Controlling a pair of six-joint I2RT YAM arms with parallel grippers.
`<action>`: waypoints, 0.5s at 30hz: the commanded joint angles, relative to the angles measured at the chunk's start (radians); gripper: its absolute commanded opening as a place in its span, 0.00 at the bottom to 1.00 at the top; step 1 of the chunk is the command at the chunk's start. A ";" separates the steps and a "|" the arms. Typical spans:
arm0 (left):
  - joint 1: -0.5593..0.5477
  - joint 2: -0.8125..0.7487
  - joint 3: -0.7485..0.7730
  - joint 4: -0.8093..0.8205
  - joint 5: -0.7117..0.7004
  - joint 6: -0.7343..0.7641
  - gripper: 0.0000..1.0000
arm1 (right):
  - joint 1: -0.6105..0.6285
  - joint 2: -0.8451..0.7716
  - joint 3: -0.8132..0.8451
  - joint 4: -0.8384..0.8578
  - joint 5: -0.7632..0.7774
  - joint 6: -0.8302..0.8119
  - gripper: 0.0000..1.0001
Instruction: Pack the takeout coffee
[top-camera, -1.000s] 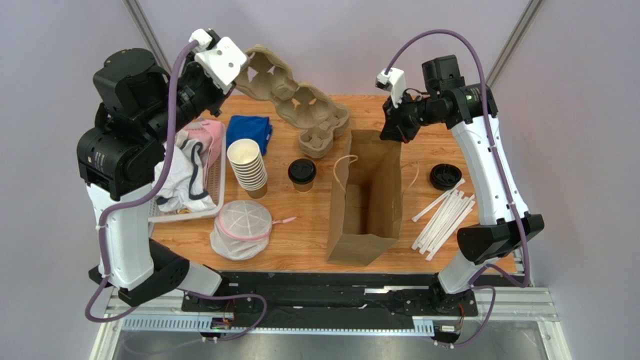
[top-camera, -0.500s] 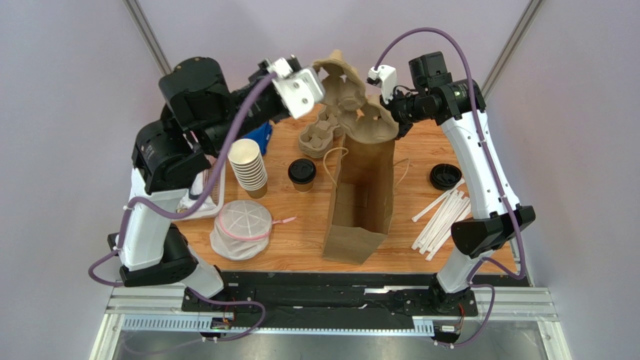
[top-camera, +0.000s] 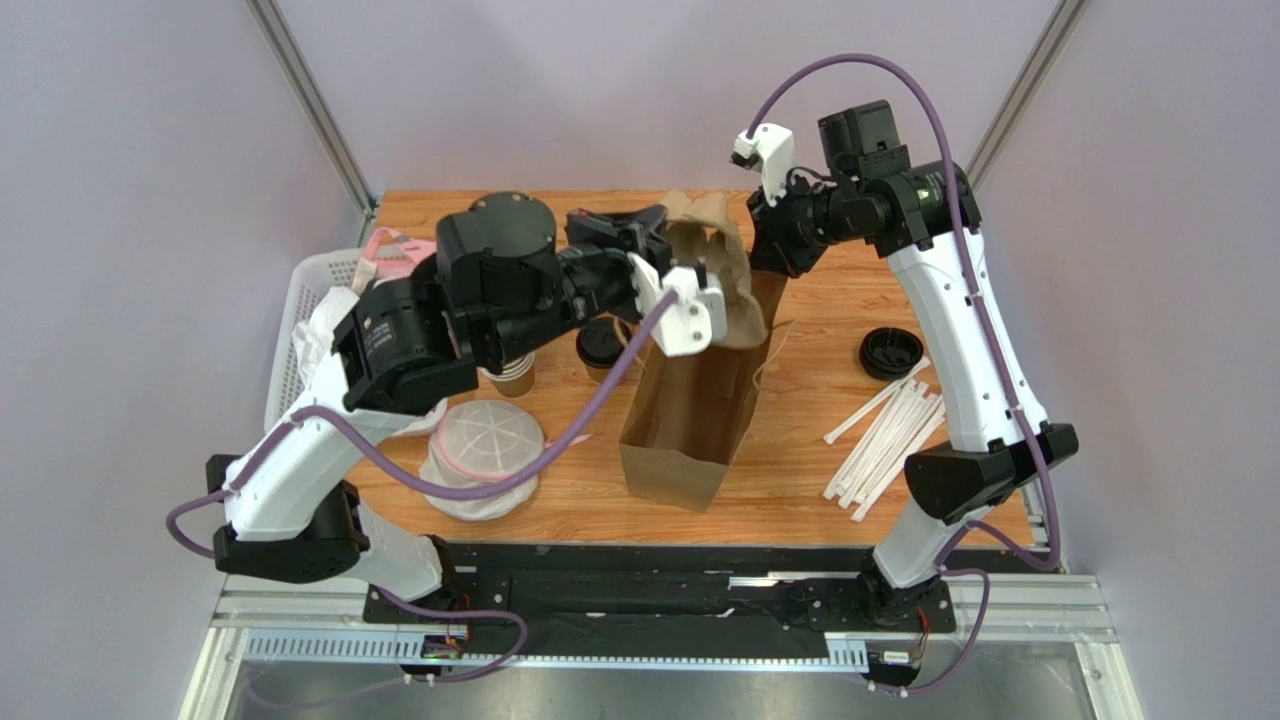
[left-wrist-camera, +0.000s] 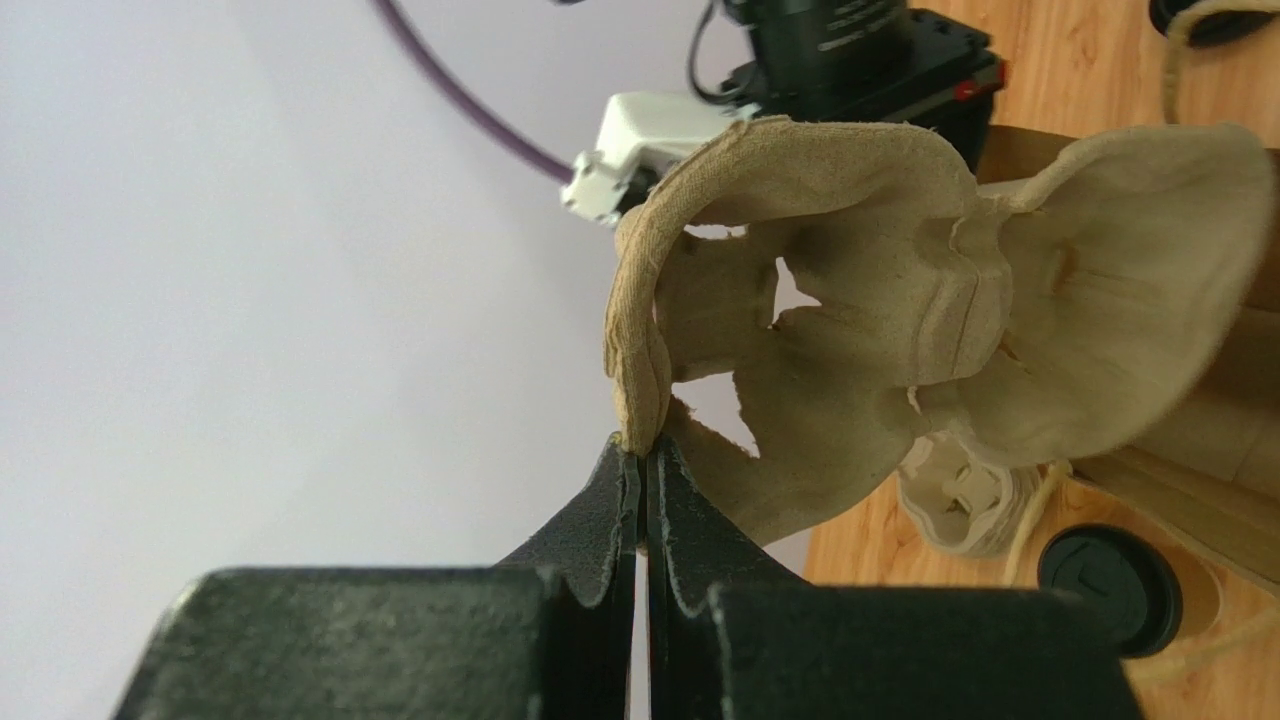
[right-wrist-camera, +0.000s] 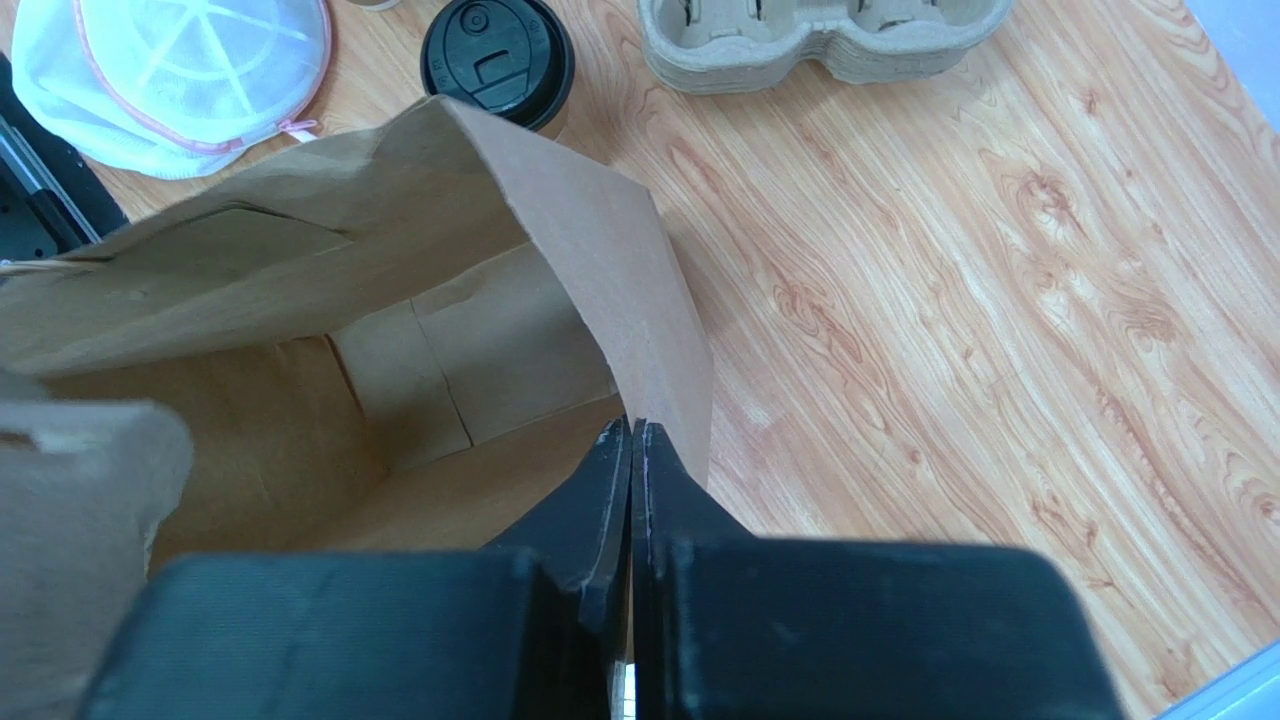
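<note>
The left gripper (left-wrist-camera: 643, 458) is clenched on the thin rim of a beige moulded-pulp cup carrier (left-wrist-camera: 902, 300), which it holds up off the light wooden table (right-wrist-camera: 977, 300) at the far end of the open mouth of a brown paper bag (top-camera: 691, 428); whether carrier and bag touch cannot be told. The right gripper (right-wrist-camera: 631, 438) is pinched tight on the bag's upper edge at its far right corner, the paper fold rising between its black fingers (right-wrist-camera: 601, 495), and the bag stands tilted with its mouth open. The takeout coffee (top-camera: 601, 348), a small tan-brown paper cup with a round black plastic lid, stands upright on the table just left of the bag, outside it and partly hidden under the left arm in the top view; the right wrist view shows its lid just beyond the bag's wall. More pulp carriers (right-wrist-camera: 819, 38) lie on the table behind the cup. A white mesh dome with a pink rim (top-camera: 484, 443) sits near the table's front left, and a loose black lid (top-camera: 890, 353) and white straws (top-camera: 887, 435) lie right of the bag.
</note>
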 joint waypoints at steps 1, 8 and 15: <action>-0.052 -0.040 -0.056 0.066 -0.060 0.126 0.00 | 0.049 -0.048 0.034 -0.150 0.055 0.038 0.00; -0.115 -0.048 -0.131 0.054 -0.091 0.207 0.00 | 0.090 -0.061 0.042 -0.165 0.118 0.046 0.00; -0.158 -0.112 -0.320 0.034 -0.112 0.216 0.00 | 0.091 -0.113 -0.012 -0.164 0.074 0.017 0.00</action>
